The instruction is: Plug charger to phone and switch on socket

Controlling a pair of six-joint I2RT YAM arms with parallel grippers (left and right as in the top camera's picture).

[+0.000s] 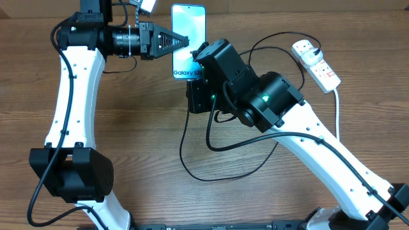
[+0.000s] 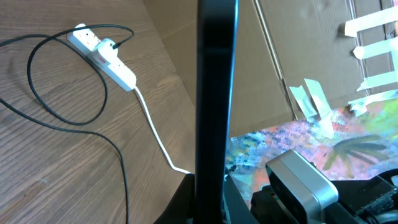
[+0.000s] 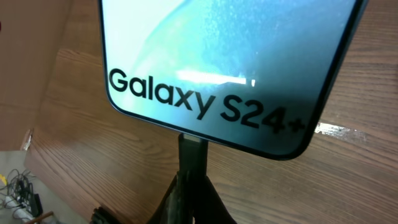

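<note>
The phone [image 1: 189, 29], its blue-teal screen lit and marked "Galaxy", is held above the table at the back. My left gripper [image 1: 181, 41] is shut on its left edge. In the left wrist view the phone [image 2: 216, 93] shows edge-on between the fingers [image 2: 211, 202]. My right gripper [image 1: 195, 86] is shut on the charger's black connector [image 3: 193, 154], whose tip meets the phone's bottom edge [image 3: 211, 74]. I cannot tell how deep it sits. The black cable [image 1: 192, 167] loops across the table to a white plug [image 1: 305, 46] in the socket [image 1: 317, 64].
The socket's thick white cord [image 1: 337, 102] runs down the right side, and the strip also shows in the left wrist view [image 2: 102, 57]. Cardboard and a painted sheet [image 2: 323, 143] lie beyond the table's back edge. The right arm's links [image 1: 268, 102] hang over the table's right side.
</note>
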